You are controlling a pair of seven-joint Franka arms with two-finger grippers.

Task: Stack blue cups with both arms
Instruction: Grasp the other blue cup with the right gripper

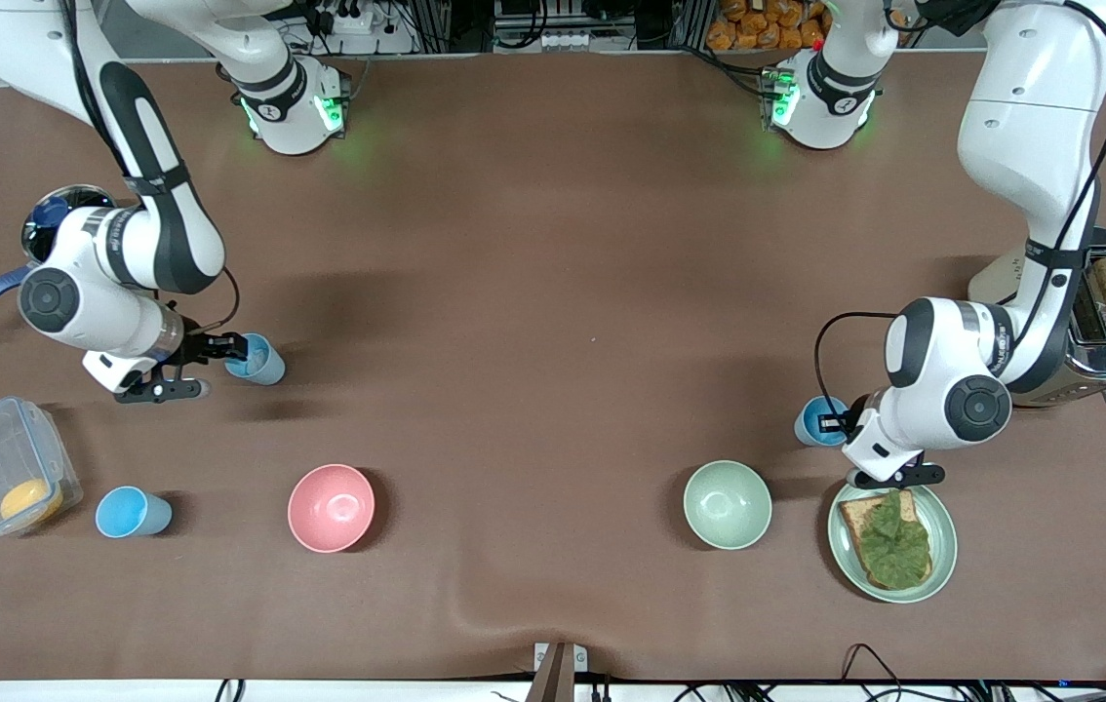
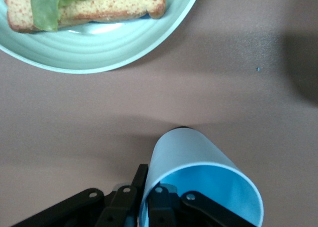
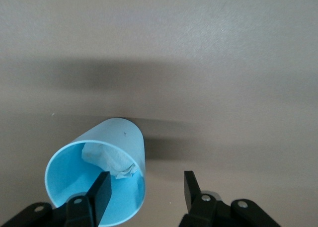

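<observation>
We see the left gripper [image 1: 850,421] pinching the wall of a bright sky-blue tapered plastic cup [image 1: 818,421], one finger [image 2: 160,207] inside the rim and one outside, the jaws closed to the thickness of that thin wall; the cup sits at the gripper's tip, just beside a pale green plate of toast and lettuce [image 1: 943,556]. The right gripper [image 1: 212,363] stands wide open at a paler blue tumbler with a crumpled white patch inside [image 1: 256,359]: one finger [image 3: 103,189] is dipped inside the rim, the other hangs well clear of the outer wall, so nothing is clamped yet. A third small blue cup [image 1: 132,512] stands apart from both grippers, near a clear lidded plastic box [image 1: 2,468]. We judge the task barely begun: one cup is gripped, one awaits the close, and no cup sits in another. Lifting, carrying and nesting all remain. The cups look smooth, light and glossy, thin-walled and handle-less; the brown tabletop [image 1: 553,292] looks matte and soft. A pink bowl [image 1: 331,507] and a pale green bowl [image 1: 727,504] lie between the two arms' ends.
</observation>
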